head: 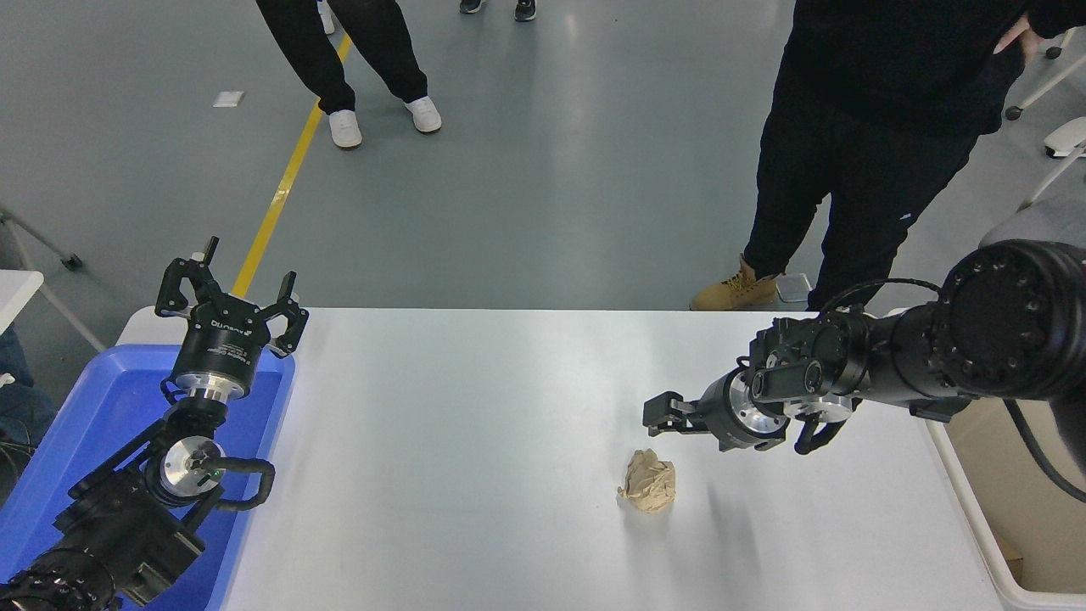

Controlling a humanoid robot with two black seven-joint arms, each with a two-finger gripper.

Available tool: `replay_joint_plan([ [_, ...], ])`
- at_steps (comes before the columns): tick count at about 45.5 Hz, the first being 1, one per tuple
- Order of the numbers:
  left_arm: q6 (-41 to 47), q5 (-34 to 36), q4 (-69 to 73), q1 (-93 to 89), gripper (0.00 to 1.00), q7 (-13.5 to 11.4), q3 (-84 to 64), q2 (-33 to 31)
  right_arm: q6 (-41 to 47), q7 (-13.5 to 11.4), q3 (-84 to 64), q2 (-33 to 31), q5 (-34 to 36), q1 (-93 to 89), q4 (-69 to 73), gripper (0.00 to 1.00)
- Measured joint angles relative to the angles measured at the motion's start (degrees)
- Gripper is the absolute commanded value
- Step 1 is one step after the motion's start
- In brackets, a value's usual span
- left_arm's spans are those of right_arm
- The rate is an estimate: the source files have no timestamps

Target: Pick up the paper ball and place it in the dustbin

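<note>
The paper ball (649, 480) lies on the table (475, 441), just below and slightly left of the right claw (655, 414), not touching it. The right claw points left; whether its fingers are spread cannot be told. The ball is roughly round, with no clear long axis. The dustbin (976, 518) stands at the table's right edge. The left claw (227, 299), fingers spread, is parked over the blue tray (93, 424).
</note>
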Motion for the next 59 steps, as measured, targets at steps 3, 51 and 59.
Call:
replay_joint_plan([
  [3,0.00,0.00,0.00,0.00,0.98,0.01,0.00,0.00,-0.05,0.00,0.39,0.00,-0.04,-1.04,-0.37,1.00],
  [51,0.00,0.00,0.00,0.00,0.98,-0.05,0.00,0.00,-4.35,0.26,5.56,0.00,-7.01,-9.67,-4.44,0.43],
  [59,0.01,0.00,0.00,0.00,0.98,0.00,0.00,0.00,-4.93,0.50,4.72,0.00,-8.61,-9.64,-3.99,0.00],
])
